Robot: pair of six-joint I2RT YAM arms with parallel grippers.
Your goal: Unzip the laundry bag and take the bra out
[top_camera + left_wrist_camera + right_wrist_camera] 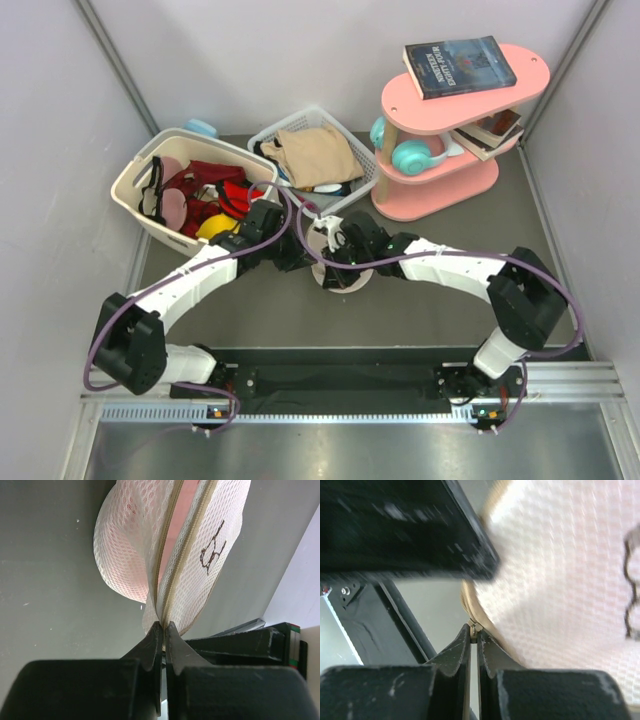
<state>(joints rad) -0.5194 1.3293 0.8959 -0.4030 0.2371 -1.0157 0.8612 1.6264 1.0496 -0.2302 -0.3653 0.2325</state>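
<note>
- Both arms meet at mid-table point(430, 320), where the bag point(340, 283) lies between their grippers, mostly hidden from above by them.
- The left gripper point(163, 625) is clamped on a fold of the bag's mesh at the near end of the zip point(191, 545), its fingers pressed together with fabric between them.
- The zip stands parted along the stretch seen from the left wrist. Pink material shows in the gap, apparently the bra point(184, 510), inside the bag.
- The black logo point(212, 555) sits on the mesh panel right of the zip.
- The right gripper point(474, 627) is pinched on the small metal pull point(475, 625) at the bag's tan rim, with the mesh dome filling the right of that view.
- A blurred black body, likely the left gripper, crosses the top of the right wrist's view, just beside the bag.
- At the back left, a cream basket point(135, 175) holds red garments point(215, 190).
- Just beside it, a wire basket point(315, 113) holds a tan cloth point(315, 155).
- At the back right, a pink shelf point(530, 70) carries a book point(458, 65) on top and teal headphones point(410, 155) on its lower tier.
</note>
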